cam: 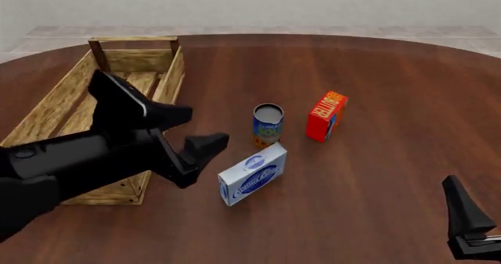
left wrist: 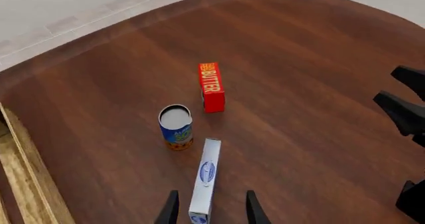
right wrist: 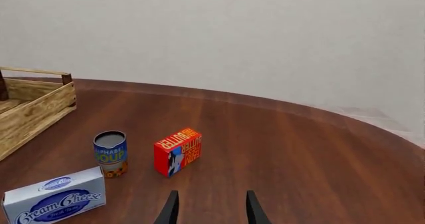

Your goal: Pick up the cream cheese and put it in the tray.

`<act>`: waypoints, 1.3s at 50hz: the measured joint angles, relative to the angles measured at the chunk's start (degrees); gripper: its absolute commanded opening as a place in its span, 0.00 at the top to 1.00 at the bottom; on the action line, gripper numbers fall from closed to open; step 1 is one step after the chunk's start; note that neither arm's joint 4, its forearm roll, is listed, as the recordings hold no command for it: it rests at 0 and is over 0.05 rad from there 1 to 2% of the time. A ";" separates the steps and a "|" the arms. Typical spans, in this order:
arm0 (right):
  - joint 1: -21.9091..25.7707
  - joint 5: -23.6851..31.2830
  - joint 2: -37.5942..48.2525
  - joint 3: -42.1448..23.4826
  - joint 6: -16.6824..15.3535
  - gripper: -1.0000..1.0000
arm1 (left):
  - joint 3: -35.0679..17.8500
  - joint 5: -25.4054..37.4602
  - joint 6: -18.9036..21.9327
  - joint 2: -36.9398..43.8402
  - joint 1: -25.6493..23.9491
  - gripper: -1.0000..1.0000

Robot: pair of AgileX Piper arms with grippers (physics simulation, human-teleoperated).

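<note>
White cream cheese (left wrist: 205, 180) stands beyond open left gripper (left wrist: 210, 209) fingers (untouched).

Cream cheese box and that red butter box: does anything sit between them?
Nearly: the soup can stands just off that line, toward the tray's side, between cream cheese and butter box, clearest in the front view.

The left arm reaches in low from the left, its end effector (cam: 197, 158) spread open with fingers pointing right. The right end effector (cam: 470, 229) sits apart at the lower right corner, fingers parted.
</note>
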 measured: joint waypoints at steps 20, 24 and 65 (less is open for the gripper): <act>-0.01 -0.13 -0.03 -0.04 0.40 0.00 | -3.09 0.39 0.87 9.28 -1.91 0.00; -0.08 -0.36 -0.03 -0.07 0.46 0.00 | -3.37 0.57 1.24 10.58 -1.62 0.00; 1.32 -1.57 -0.04 0.16 -0.42 0.00 | -4.95 0.75 6.19 23.42 2.09 0.00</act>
